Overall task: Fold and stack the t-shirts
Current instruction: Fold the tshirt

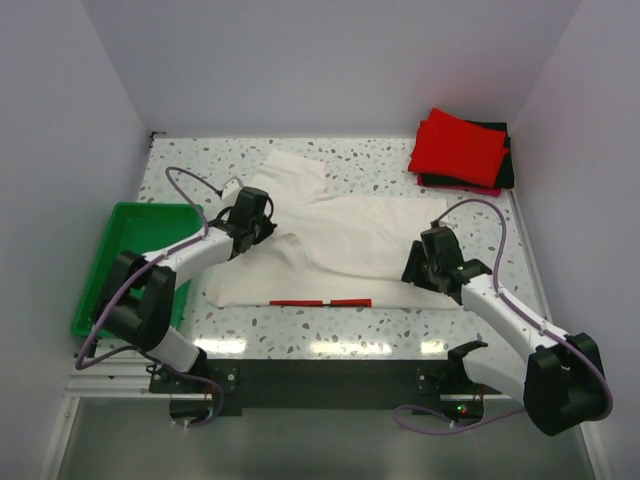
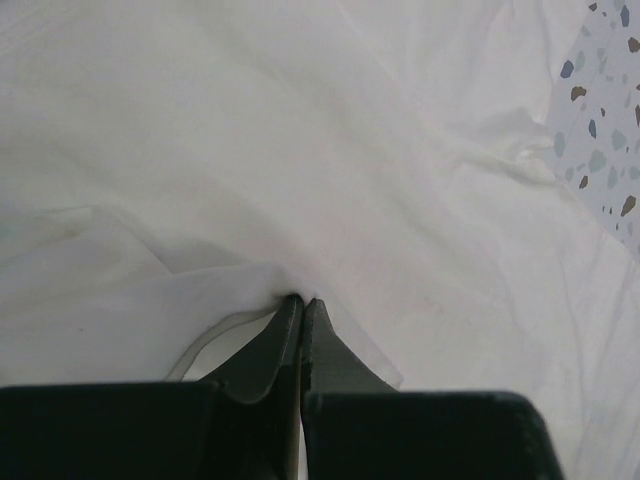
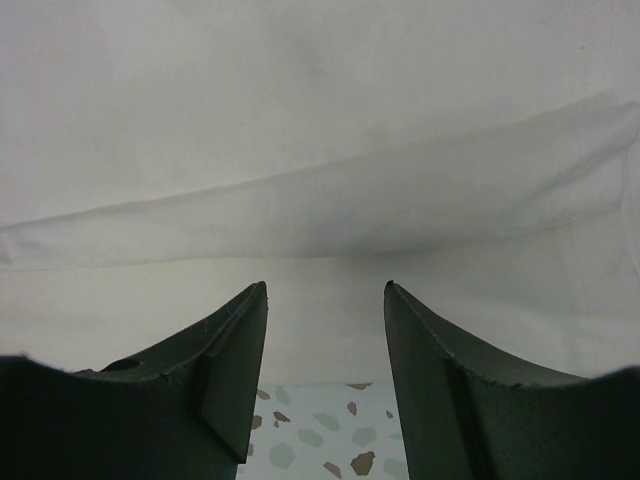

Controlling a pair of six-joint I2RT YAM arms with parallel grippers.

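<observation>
Left wrist view alone shows left gripper (image 2: 302, 299) pinching cream t-shirt (image 2: 380, 180); right gripper (image 3: 326, 288) spread wide, arm outstretched low.

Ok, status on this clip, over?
Left gripper shut on cream-white shirt. Right gripper open over its edge. Red shirt folded atop black shirt, far right. Green tray aside, left.
</observation>
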